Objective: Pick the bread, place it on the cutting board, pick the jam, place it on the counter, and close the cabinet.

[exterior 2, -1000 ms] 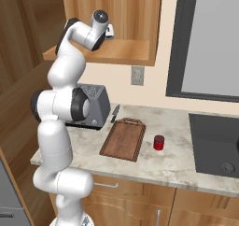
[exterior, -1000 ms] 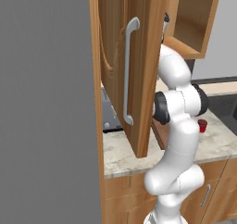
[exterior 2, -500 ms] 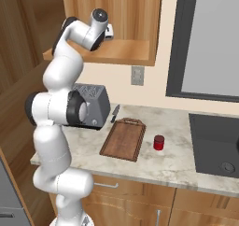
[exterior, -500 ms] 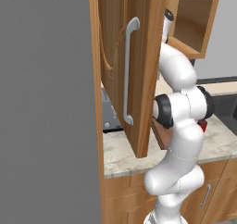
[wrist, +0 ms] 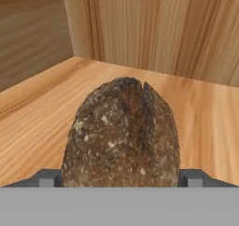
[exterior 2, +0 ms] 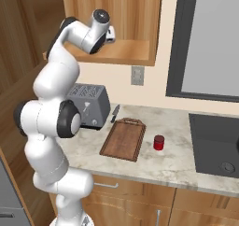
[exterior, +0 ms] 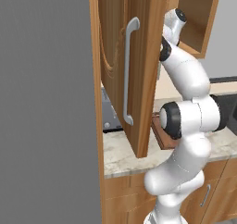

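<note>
Cabinet door [exterior: 127, 75]: it stands swung wide at your 9 o'clock in the left base view, because the arm needs a clear way onto the shelf; closing it is the last job, not yet done.
Toaster [exterior 2: 88, 104]: it sits on the counter [exterior 2: 182, 169] at the board's 10 o'clock, clear of the drop zone.
Gripper [exterior 2: 110, 33]: you have it up inside the cabinet, level with the shelf, holding the loaf.
Jaws: they are closed on the loaf and hold it; one dark tip shows on each side of the loaf in the hand view, so I judge you have it gripped.
Bread [wrist: 122, 134]: it is held in the gripper, dead ahead at 12 o'clock, between the tips.
Cutting board [exterior 2: 123, 138]: bare on the counter, ready for the loaf.
Jam [exterior 2: 159, 142]: it stands upright on the counter at the board's 3 o'clock, just beside it and apart, so that step looks done.
</note>
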Robot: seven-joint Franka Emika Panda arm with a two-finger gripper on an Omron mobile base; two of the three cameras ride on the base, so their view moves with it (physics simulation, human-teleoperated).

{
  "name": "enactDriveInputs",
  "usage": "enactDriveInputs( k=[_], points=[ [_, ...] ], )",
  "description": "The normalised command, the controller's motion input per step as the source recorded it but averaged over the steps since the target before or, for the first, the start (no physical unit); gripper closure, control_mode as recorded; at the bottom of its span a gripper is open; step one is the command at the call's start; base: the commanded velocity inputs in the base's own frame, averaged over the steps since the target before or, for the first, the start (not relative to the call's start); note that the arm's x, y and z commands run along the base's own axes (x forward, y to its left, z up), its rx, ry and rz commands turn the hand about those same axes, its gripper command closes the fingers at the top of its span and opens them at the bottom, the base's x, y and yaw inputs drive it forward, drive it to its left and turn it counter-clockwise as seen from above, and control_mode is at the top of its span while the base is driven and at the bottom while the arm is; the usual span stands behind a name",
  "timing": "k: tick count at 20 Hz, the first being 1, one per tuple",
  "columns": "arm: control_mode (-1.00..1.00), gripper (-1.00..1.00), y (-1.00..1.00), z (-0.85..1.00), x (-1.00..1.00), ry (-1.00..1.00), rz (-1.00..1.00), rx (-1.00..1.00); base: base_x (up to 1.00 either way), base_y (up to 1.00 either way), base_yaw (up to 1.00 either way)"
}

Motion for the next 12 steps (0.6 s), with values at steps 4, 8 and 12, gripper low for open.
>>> enactDriveInputs(
  k=[4, 8, 12],
  points=[
    [-1.00, 1.00, -0.22, 0.00, -0.62, 0.00, -0.01, 0.00, 0.00, 0.00, 0.00],
    [-1.00, 1.00, -0.27, 0.00, -0.63, 0.00, -0.03, 0.00, 0.00, 0.00, 0.00],
    [-1.00, 1.00, -0.32, 0.00, -0.55, 0.00, -0.07, 0.00, 0.00, 0.00, 0.00]
  ],
)
